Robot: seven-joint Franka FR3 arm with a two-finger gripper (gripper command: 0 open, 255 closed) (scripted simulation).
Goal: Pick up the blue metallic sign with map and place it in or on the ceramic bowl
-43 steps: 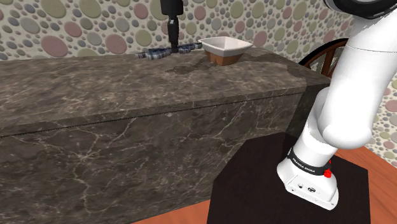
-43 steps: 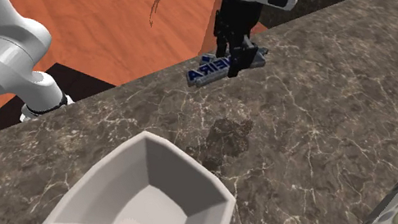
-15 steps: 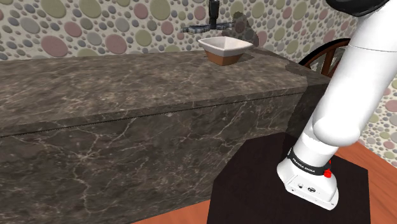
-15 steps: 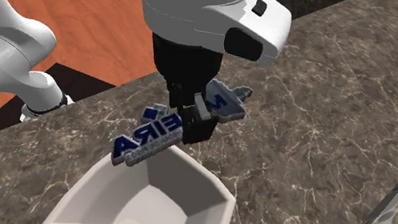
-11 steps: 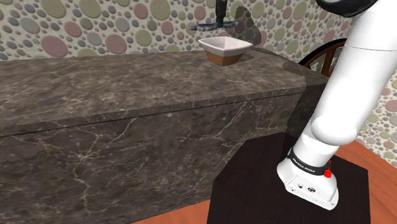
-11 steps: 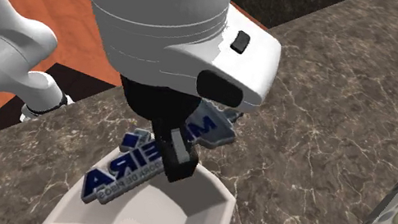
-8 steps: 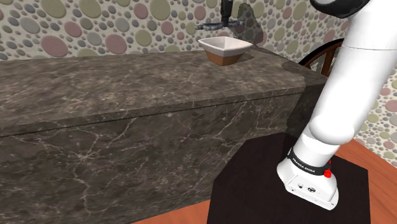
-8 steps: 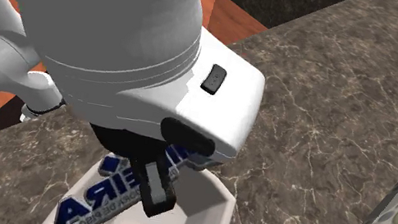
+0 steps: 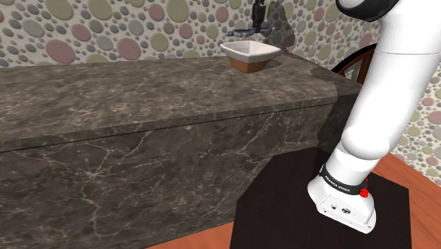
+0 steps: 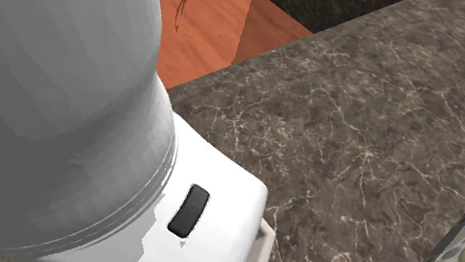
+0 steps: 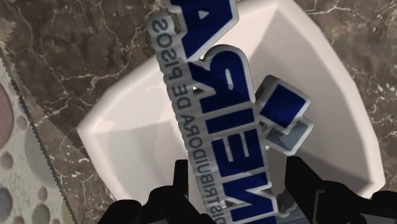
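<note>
The sign [image 11: 222, 121] is a flat piece of blue letters with a silver rim and a small blue map shape on one side. My gripper [image 11: 242, 191] is shut on it, a black finger [image 11: 181, 184] on each side of its lower end. It hangs level just above the white bowl [image 11: 305, 70], whose hollow lies straight beneath it. In the shoulder view the gripper [image 9: 259, 22] holds the sign [image 9: 246, 32] over the bowl [image 9: 249, 53], white inside and brown below, at the far end of the dark marble counter [image 9: 141, 92]. My white hand [image 10: 75, 128] hides most of the bowl [image 10: 261, 252].
A wall of coloured dots [image 9: 106, 28] runs right behind the counter. A dark wooden chair [image 9: 357, 67] stands beyond the counter's end at the shoulder view's right. My stand [image 9: 304, 205] sits on an orange floor [image 10: 211, 15].
The gripper lifted the sign off the counter and carried it toward the shoulder view's right, from beside the bowl to above it. The hand now blocks the second exterior view.
</note>
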